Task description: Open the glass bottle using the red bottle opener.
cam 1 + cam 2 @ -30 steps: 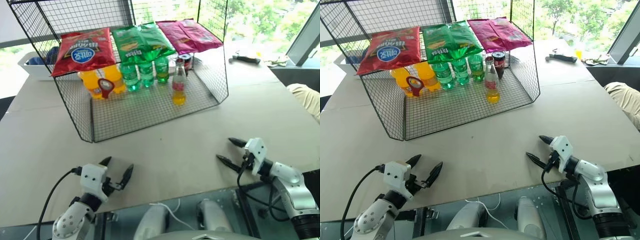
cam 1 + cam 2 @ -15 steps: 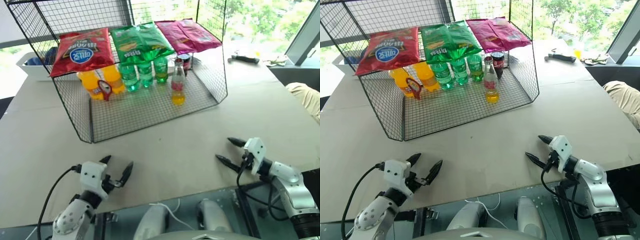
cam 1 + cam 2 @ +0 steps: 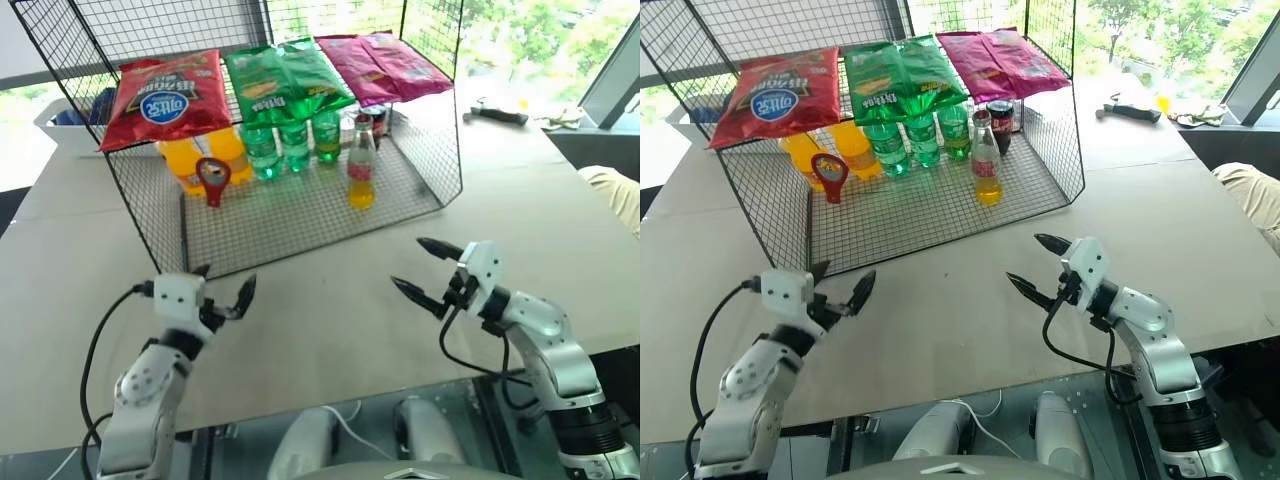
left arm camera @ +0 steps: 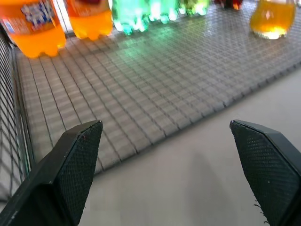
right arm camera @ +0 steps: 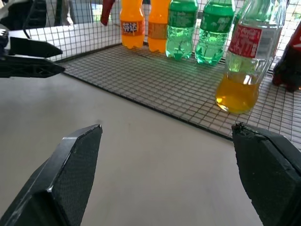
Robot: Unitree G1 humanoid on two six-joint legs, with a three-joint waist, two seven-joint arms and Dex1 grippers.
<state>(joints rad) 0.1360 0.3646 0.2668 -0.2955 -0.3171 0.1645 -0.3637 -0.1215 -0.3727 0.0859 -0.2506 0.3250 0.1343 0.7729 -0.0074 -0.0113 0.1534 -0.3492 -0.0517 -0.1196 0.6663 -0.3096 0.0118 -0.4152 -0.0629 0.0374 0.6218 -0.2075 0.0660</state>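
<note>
Seen from the head: a wire rack (image 3: pixel 440 150) on a pale table (image 3: pixel 330 300), with snack bags draped over its upper shelf, a red bag (image 3: pixel 165 100), a green bag (image 3: pixel 285 82) and a magenta bag (image 3: pixel 385 65). On the rack's mesh floor, upright and toward the robot's right: the glass bottle (image 3: pixel 361 175), yellow-orange drink in its lower part, a red-pink label band above. Behind it, a row of green plastic bottles (image 3: pixel 292 145); further left, orange plastic bottles (image 3: pixel 195 165). Hanging in the rack's open front before the orange bottles: the red bottle opener (image 3: pixel 213 180), ring head up, handle down. Well apart from both grippers.

Left gripper (image 3: pixel 222 292) above the table just short of the rack's front edge, black fingers spread wide, nothing between them. Right gripper (image 3: pixel 420 268) raised over the table in front of the rack's right half, fingers likewise wide apart and empty.

Given by the right wrist view and not the head views: the bottle label (image 5: pixel 248 40) up close, white script on red, not readable; an orange bottle's label with small white characters, unreadable too; the left gripper's fingers at the frame's edge. Left wrist view: mesh floor, bottle bases, the glass bottle's yellow foot (image 4: pixel 273 19).

Red bag: a blue oval logo with white lettering, not legible.
</note>
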